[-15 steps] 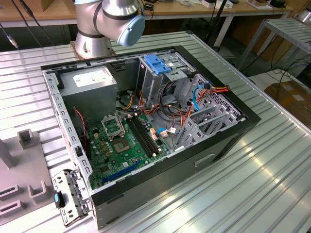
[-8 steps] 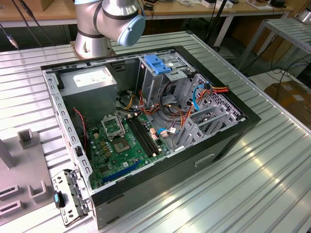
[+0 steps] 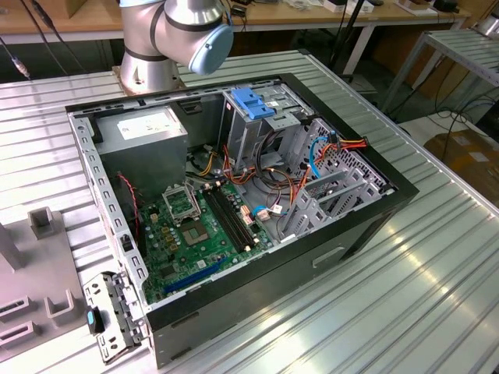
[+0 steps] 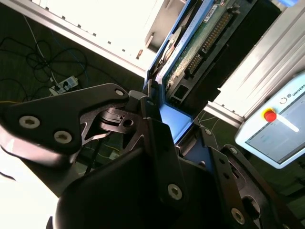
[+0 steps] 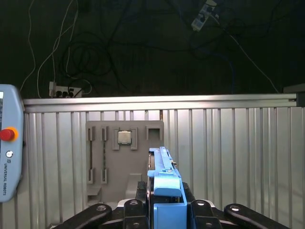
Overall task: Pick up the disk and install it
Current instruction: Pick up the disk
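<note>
In both wrist views my gripper (image 5: 164, 212) is shut on the disk (image 5: 164, 179), which stands on edge between the black fingers (image 5: 205, 210). In the first wrist view its bright blue rail faces the camera. The second wrist view shows the disk (image 4: 202, 40) from its underside, with a green circuit board and a blue rail running into the gripper (image 4: 174, 131). The disk is held up in the air over the ribbed metal table (image 5: 228, 157). In the exterior view the arm (image 3: 175, 31) rises out of the picture behind the open computer case (image 3: 366, 234).
Inside the case stands a metal drive cage with a blue latch (image 3: 253, 101), beside cables and a green motherboard (image 3: 199, 230). A grey fixture (image 5: 125, 157) holding a chip lies on the table. A teach pendant with a red button (image 5: 7, 152) sits at the table's edge.
</note>
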Robot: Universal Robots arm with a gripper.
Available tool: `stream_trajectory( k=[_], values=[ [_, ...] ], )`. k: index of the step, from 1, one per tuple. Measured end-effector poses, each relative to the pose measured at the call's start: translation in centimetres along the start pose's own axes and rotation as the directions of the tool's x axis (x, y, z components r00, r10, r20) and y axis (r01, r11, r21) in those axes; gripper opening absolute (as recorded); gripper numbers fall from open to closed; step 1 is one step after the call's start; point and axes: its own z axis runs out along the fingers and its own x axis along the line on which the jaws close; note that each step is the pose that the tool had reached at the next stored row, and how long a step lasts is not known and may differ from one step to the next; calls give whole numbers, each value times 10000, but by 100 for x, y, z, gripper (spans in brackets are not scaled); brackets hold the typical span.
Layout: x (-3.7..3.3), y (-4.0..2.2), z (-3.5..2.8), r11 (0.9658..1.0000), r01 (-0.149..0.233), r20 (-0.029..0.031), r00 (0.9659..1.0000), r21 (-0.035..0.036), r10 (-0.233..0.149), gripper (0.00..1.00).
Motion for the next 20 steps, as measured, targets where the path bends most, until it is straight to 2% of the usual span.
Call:
stream_trajectory(
  k=[20],
  values=[
    [-3,-128,0,10000,1,0,10000,0,-1,37]
  ],
)
